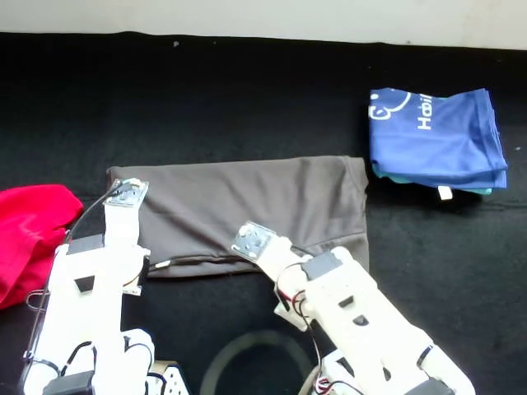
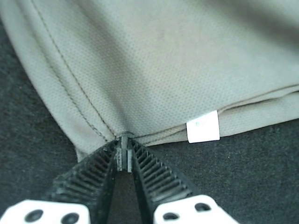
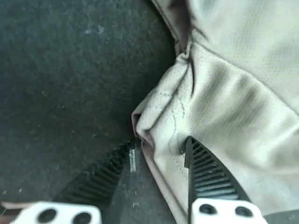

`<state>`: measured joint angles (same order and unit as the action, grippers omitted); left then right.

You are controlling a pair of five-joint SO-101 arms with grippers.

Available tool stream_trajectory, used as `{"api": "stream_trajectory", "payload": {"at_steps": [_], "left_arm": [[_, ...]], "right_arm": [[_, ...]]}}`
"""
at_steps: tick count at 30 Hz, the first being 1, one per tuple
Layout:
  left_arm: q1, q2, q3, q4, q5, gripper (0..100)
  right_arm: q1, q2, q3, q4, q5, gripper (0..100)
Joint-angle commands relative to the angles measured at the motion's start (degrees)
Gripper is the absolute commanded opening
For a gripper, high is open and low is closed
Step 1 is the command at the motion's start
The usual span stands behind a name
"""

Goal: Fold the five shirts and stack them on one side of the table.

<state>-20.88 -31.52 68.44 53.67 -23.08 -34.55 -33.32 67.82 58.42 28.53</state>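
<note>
The left gripper [image 2: 124, 157] has its jaws pressed together on the hem of the grey shirt [image 2: 177, 60], pinching the cloth right at a stitched corner. A small white label [image 2: 203, 126] hangs at the shirt's edge near that pinch. In the high view this gripper sits at the shirt's near left corner.

The right gripper [image 3: 159, 156] has its jaws apart. One of its fingers [image 3: 205, 172] lies on the cloth and the other rests on the table beside it, so a bunched, folded edge of the grey shirt sits between them unclamped. In the high view this gripper is at the shirt's near edge, about midway along it.

The grey shirt lies spread flat across the middle of the black table [image 1: 247, 99], folded into a wide band.

At the far right of the table, well apart from the grey one, a folded blue shirt [image 1: 432, 132] sits on top of a folded teal shirt [image 1: 394, 176], whose edge peeks out beneath it. A red shirt [image 1: 29, 230] lies crumpled at the table's left edge, just beside the left arm. A dark cable loop [image 1: 251, 335] rests on the table between the two arm bases.
</note>
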Motion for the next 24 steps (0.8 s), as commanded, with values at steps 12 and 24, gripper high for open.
{"api": "stream_trajectory", "payload": {"at_steps": [12,24], "left_arm": [[-0.92,0.31,0.40,-0.53,-0.26,1],[-0.92,0.31,0.48,-0.53,-0.26,1]], "right_arm": [[-0.13,12.35,-0.04,-3.47,-0.70,13.2],[3.21,14.90,-17.63,8.40,-0.79,0.5]]}}
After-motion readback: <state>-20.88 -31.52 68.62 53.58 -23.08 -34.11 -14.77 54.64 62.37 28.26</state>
